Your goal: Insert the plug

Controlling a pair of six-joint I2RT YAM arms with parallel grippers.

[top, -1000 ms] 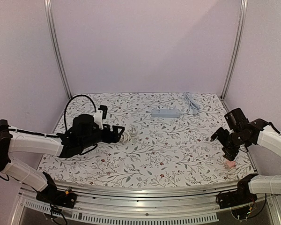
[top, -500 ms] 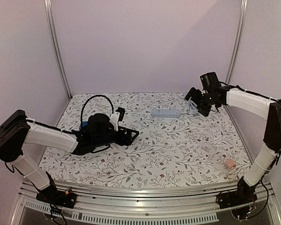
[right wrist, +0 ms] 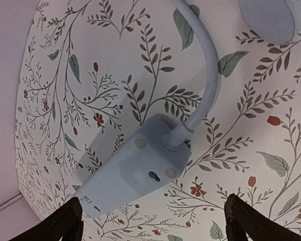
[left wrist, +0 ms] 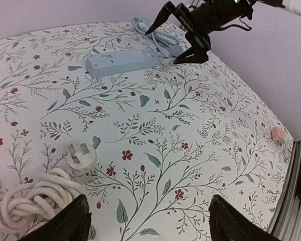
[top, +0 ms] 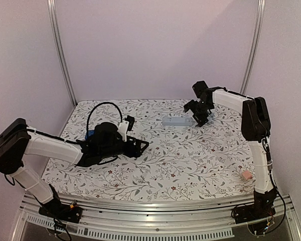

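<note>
Plug (left wrist: pixel 82 158) is lying prongs-up at lower left of the left wrist view, just ahead of the spread, empty left fingers (left wrist: pixel 70 226). Right fingers (right wrist: pixel 65 223), also spread, are hovering over the power strip (right wrist: pixel 133 173) at its cord end, well apart from the plug.

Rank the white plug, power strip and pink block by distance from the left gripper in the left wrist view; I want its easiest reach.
1. White plug: just ahead of the left gripper, low in the view.
2. Power strip: far side, middle.
3. Pink block: far right of the view.
</note>
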